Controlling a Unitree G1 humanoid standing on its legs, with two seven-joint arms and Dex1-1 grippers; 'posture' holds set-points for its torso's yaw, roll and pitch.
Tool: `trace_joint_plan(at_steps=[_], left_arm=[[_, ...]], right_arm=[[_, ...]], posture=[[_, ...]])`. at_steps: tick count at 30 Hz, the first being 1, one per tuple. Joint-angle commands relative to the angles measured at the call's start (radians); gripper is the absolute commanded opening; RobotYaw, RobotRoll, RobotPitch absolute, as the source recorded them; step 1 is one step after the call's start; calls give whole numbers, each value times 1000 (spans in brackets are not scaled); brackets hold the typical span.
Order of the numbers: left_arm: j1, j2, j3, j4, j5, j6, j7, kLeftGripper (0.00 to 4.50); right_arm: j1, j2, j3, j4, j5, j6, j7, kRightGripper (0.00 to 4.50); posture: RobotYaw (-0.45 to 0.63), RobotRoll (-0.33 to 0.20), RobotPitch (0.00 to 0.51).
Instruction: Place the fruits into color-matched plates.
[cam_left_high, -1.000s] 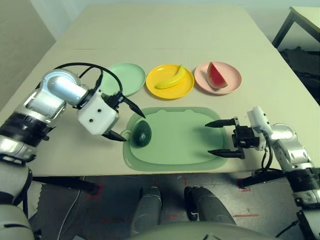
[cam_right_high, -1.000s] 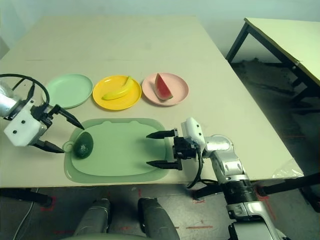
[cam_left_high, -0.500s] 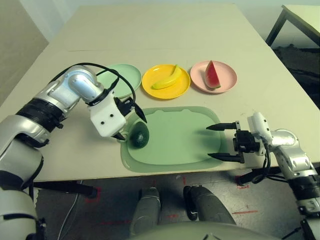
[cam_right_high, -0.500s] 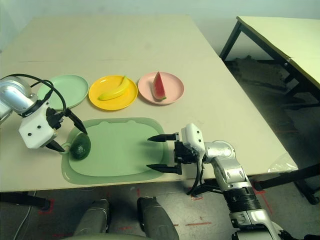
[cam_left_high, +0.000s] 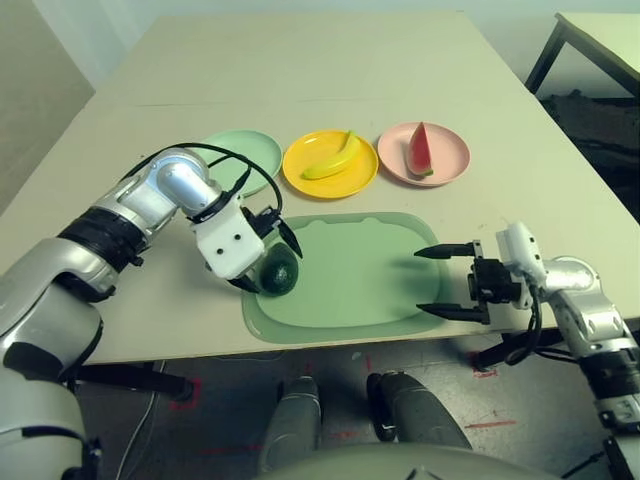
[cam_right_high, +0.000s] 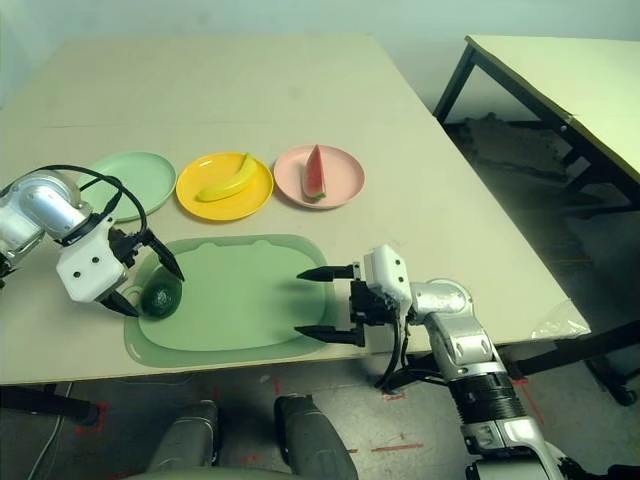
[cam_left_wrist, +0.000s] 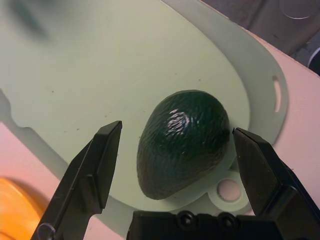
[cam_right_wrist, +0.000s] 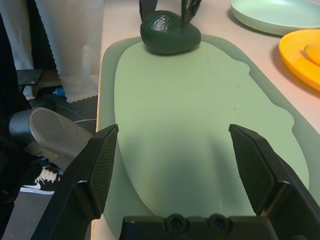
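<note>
The dark green avocado (cam_left_high: 280, 275) lies at the left end of the large green mat (cam_left_high: 350, 285). My left gripper (cam_left_high: 272, 262) is open, with one finger on each side of the avocado (cam_left_wrist: 182, 142) and small gaps to it. My right gripper (cam_left_high: 421, 282) is open over the mat's right end with nothing between its fingers. The yellow banana (cam_left_high: 333, 158) rests in the yellow plate (cam_left_high: 345, 183). In the pink plate (cam_left_high: 447, 152) stands the watermelon wedge (cam_left_high: 418, 150). The mint green plate (cam_left_high: 250, 152) holds nothing.
The three plates stand in a row behind the mat, on a beige table (cam_left_high: 300, 60). The mat's near edge lies close to the table's front edge. A second table (cam_right_high: 560, 80) stands off to the right.
My left gripper has moved right and down to the avocado, and its fingers now straddle it. The right gripper has stayed over the mat's right end. The camera has shifted a little.
</note>
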Motion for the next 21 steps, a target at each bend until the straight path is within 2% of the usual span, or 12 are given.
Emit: trace_joint_plan(at_steps=[1,21], left_arm=[[20,-9,5,-4,15,-2,-8,4500],[38,-45,3,29,34,-34,-8,4500]], right_arm=[[15,-13,-11,-28,6,4,-3,4472],[10,-17,-1,-44,3,15,-10,4472]], posture=[[-105,0,103],[-116,0,112]])
